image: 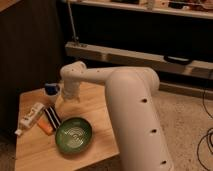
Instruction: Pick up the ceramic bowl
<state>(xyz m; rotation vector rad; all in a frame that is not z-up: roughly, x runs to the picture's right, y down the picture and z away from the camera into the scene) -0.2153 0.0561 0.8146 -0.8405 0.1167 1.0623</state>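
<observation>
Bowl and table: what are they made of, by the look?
Bowl: probably glazed ceramic. It is dark green and glossy, with pale swirl marks inside. Table: light wood or a wood-look top with a matte finish; the look leaves open which. The gripper hangs over the table behind the bowl, next to the cup.

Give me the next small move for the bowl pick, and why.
Probably shift the gripper toward the camera, until it is over the rim of the ceramic bowl. It hangs above the back of the table beside the small cup, apart from the bowl, which sits nearer the front edge.
</observation>
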